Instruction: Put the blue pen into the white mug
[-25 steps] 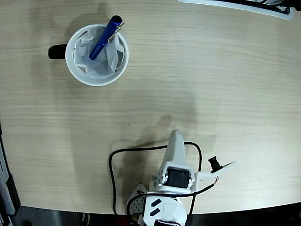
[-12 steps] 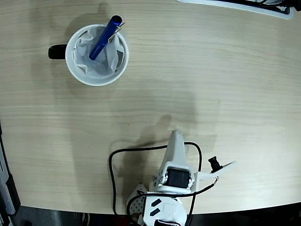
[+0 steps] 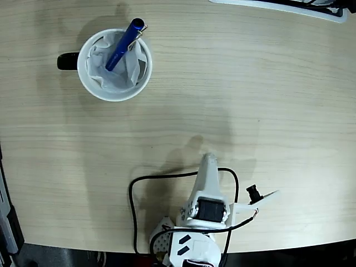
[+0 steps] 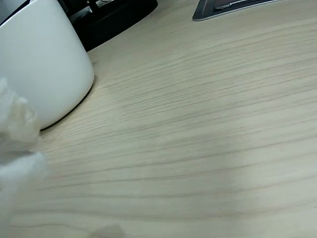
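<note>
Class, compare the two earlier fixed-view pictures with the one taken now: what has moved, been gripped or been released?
Nothing has visibly changed. The slim metallic-blue pen still leans inside the round white ceramic mug, and the white robot arm stays folded near the table's bottom edge, holding nothing.

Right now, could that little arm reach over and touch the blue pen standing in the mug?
Probably yes. The wooden table between the folded arm and the white mug shows nothing in the way, and the blue pen sticks up past the rim. Whether the arm stretches that far, I cannot tell.
</note>
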